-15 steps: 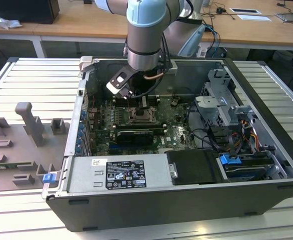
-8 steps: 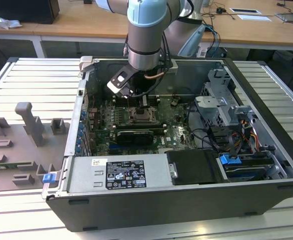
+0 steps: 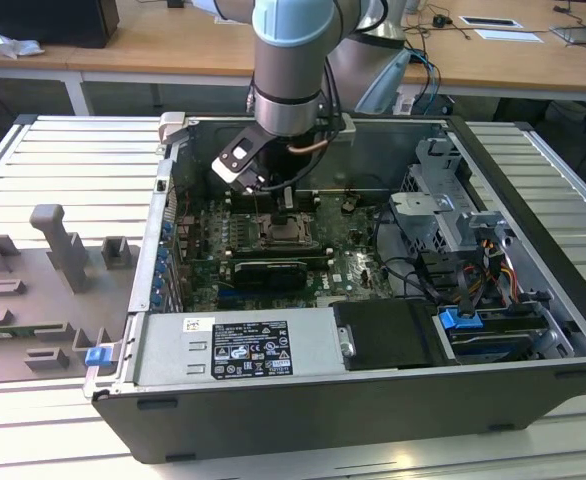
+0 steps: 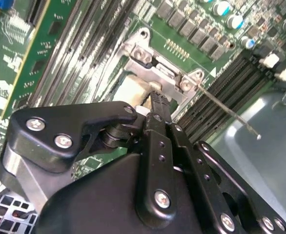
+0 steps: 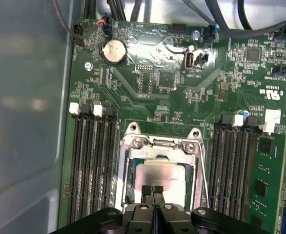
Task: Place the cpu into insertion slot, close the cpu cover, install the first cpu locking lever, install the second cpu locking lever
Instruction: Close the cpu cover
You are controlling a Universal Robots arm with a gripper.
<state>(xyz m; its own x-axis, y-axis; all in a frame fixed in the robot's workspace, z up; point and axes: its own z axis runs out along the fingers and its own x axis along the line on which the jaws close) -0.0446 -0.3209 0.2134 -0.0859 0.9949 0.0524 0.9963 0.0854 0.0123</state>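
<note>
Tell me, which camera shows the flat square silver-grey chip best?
The first wrist view: it looks straight down on the flat square silver-grey chip, with most of its top clear. The second wrist view shows a pale sliver of it behind the black tool. The exterior view shows it as a tiny patch.

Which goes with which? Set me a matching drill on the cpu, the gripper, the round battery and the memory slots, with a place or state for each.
Things:
1. cpu
2. gripper
3. round battery
4. memory slots

Places or states:
A. long black rows on both sides of the cpu
B. silver, on the green board, well apart from the cpu
C. shut, tips just above the cpu
D. silver-grey top up, framed by the cpu cover

Pairs: 1-D, 2-C, 3-B, 4-A
</note>
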